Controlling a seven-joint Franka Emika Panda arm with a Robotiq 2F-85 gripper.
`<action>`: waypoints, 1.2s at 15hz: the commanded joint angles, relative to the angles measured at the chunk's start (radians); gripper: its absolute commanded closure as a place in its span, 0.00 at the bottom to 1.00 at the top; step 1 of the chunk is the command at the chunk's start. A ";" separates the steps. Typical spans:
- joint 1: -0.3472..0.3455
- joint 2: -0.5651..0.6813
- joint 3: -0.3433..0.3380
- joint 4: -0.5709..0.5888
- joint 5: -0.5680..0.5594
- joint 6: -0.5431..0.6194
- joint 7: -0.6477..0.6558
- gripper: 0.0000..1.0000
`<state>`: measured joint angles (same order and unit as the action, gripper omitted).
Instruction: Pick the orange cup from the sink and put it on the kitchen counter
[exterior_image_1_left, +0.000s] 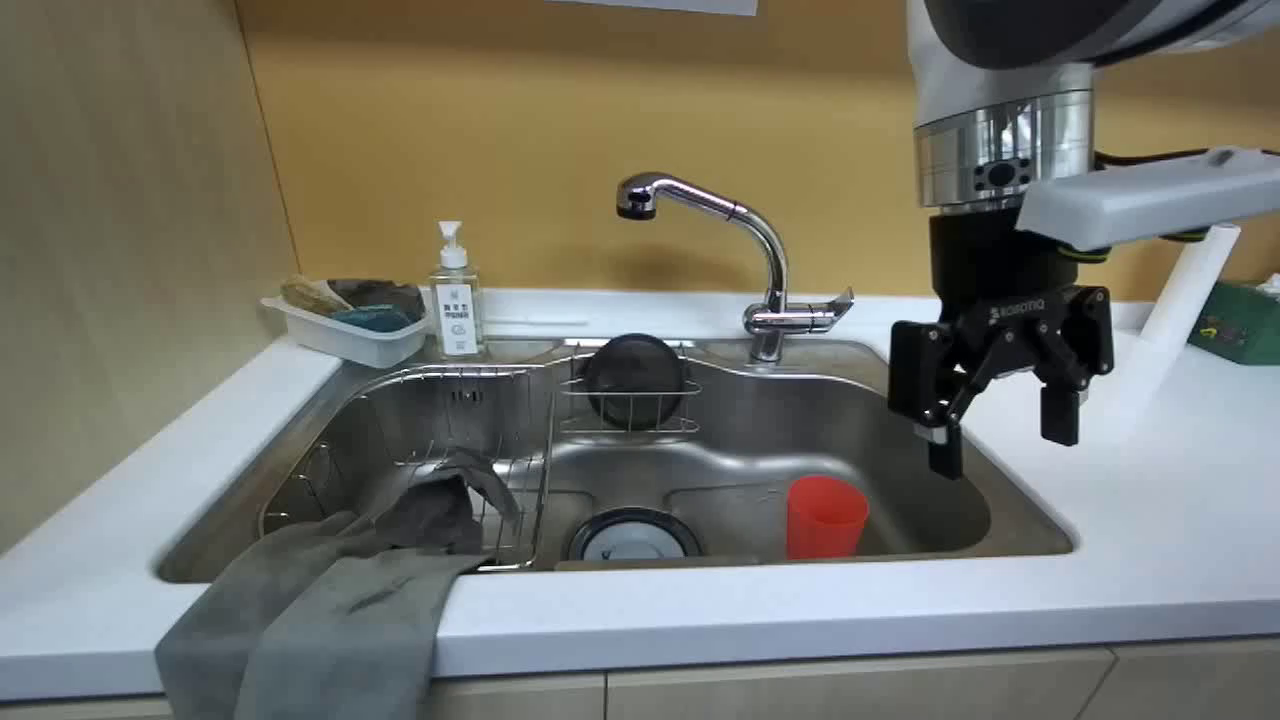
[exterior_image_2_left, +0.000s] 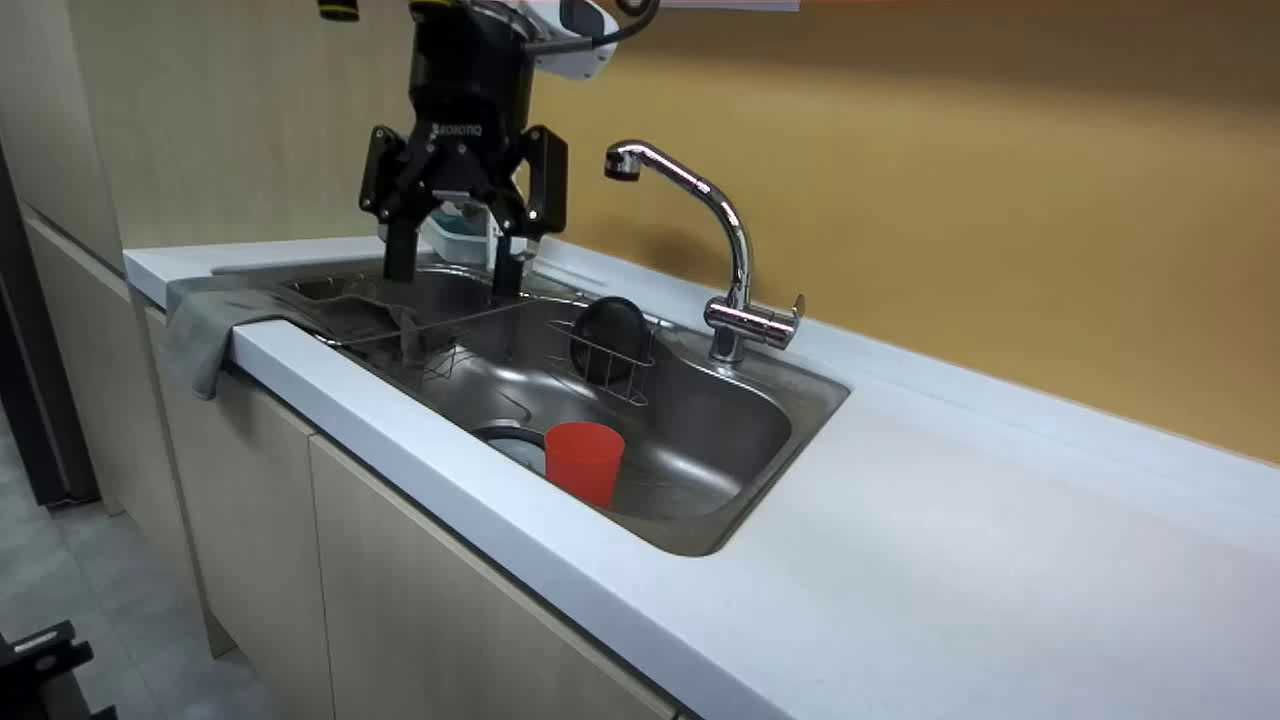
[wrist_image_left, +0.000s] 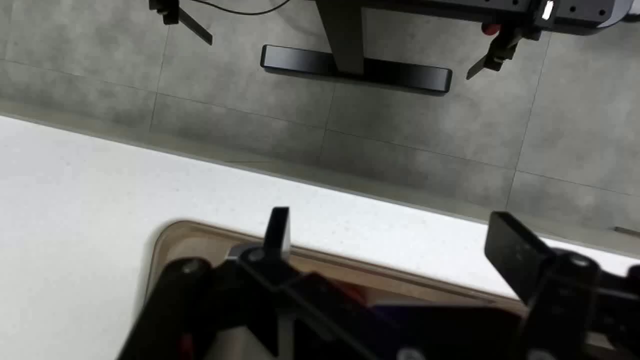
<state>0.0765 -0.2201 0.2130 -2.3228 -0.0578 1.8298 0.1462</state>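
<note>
You look to be at the very start — the cup (exterior_image_1_left: 826, 520) sits in the right half of the sink (exterior_image_1_left: 1020, 536), toward the near wall, so reaching, gripping, lifting, carrying and setting down are all left to do. It seems to stand upright, though the near rim hides its foot in both exterior views. Your fingers (exterior_image_1_left: 1060, 415) are spread wide with nothing between them, up above the counter (exterior_image_2_left: 960, 560); just which part of the sink lies under them is hard to tell, as the exterior views set them against different parts of it. Mind the near rim most. With the cup so close to it, a finger on that side will probably have little room, while the far side looks roomier, so a grip from left and right may suit you better. Lift past the rim before you go sideways. The tap (exterior_image_1_left: 777, 255) rises at the far side and the black dish (exterior_image_1_left: 635, 375) stands by the far wall, so a path to the right should keep you off both. There the counter runs broad, with a white roll (exterior_image_1_left: 1190, 285) and a green box (exterior_image_1_left: 1237, 325) toward the far edge — set the cup well in from the near edge, which drops to the floor (wrist_image_left: 240, 90).
</note>
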 joint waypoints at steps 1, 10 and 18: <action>0.020 0.002 -0.019 0.001 -0.004 0.000 0.004 0.00; 0.020 0.002 -0.019 0.002 -0.004 0.000 0.004 0.00; 0.001 0.087 -0.038 0.043 -0.058 0.155 0.054 0.00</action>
<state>0.0768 -0.1931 0.1919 -2.3201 -0.0839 1.9212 0.1554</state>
